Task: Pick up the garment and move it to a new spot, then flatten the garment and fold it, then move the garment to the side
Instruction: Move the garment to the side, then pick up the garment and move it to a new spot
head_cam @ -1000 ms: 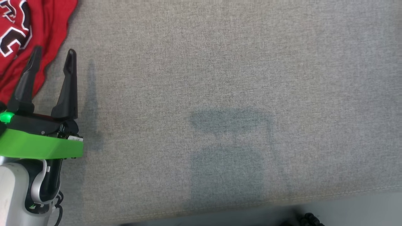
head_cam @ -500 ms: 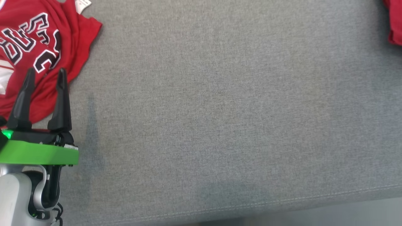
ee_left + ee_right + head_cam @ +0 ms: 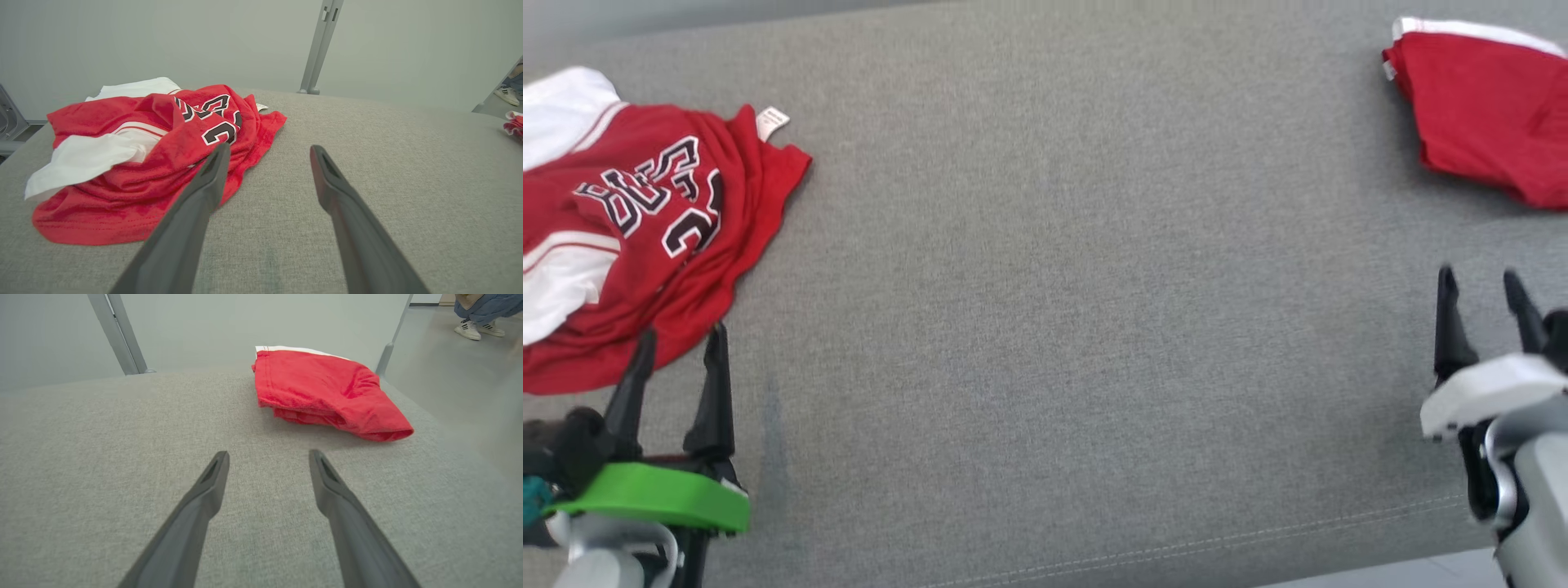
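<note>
1. The crumpled red-and-white jersey with black lettering (image 3: 662, 245) lies bunched at the left end of the grey fabric table (image 3: 1054, 286), not yet lifted.
2. The left gripper (image 3: 682, 333) hovers at its near hem, fingers spread and empty, seemingly poised to grab.
3. The right gripper (image 3: 1479, 276), also released and empty, waits near a folded red cloth (image 3: 1486, 122) parked far right.

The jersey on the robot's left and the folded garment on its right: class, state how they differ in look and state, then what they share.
The jersey lies crumpled and spread out; the folded garment sits in a compact stack. The jersey shows dark lettering, numerals and white panels; the folded garment is plain red with one white edge. Shared: both are red fabric lying on the grey surface.
</note>
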